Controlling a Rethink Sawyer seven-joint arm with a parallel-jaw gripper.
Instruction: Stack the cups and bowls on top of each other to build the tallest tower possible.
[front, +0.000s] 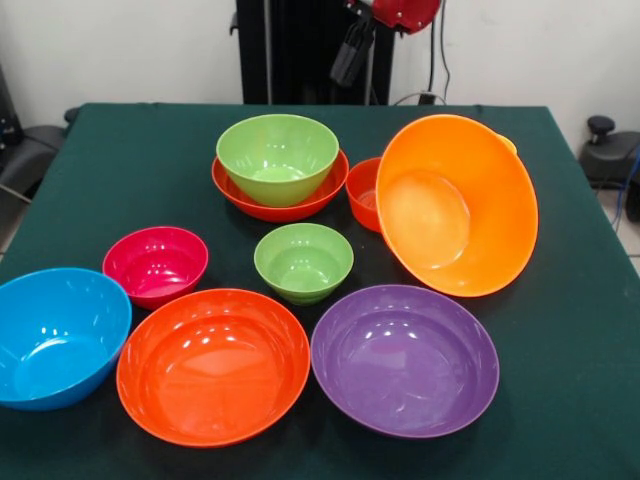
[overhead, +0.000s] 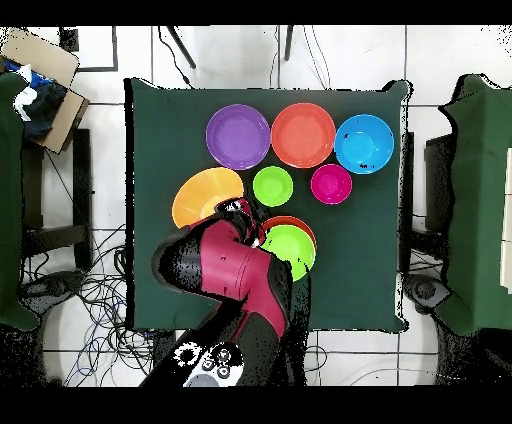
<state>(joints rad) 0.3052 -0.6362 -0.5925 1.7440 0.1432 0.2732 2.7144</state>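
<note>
The gripper (front: 352, 52) hangs at the top centre of the frame; whether it is apart or together, I cannot tell. The large orange bowl (front: 457, 205) at right centre is tilted, mouth facing lower right, leaning on the small red-orange bowl (front: 363, 193). A lime green bowl (front: 278, 157) sits inside the wide red-orange bowl (front: 240, 190).

- A medium lime green bowl (front: 277, 157) sat nested in a wide red-orange bowl (front: 280, 201) at upper centre of the green tabletop (front: 120, 170).
- A large orange bowl (front: 457, 204) leaned tilted at right, against a small red-orange bowl (front: 364, 194).
- Blue (front: 58, 335), magenta (front: 155, 265), small green (front: 303, 261), orange-red (front: 213, 365) and purple (front: 404, 358) bowls stood across the lower frame.
</note>
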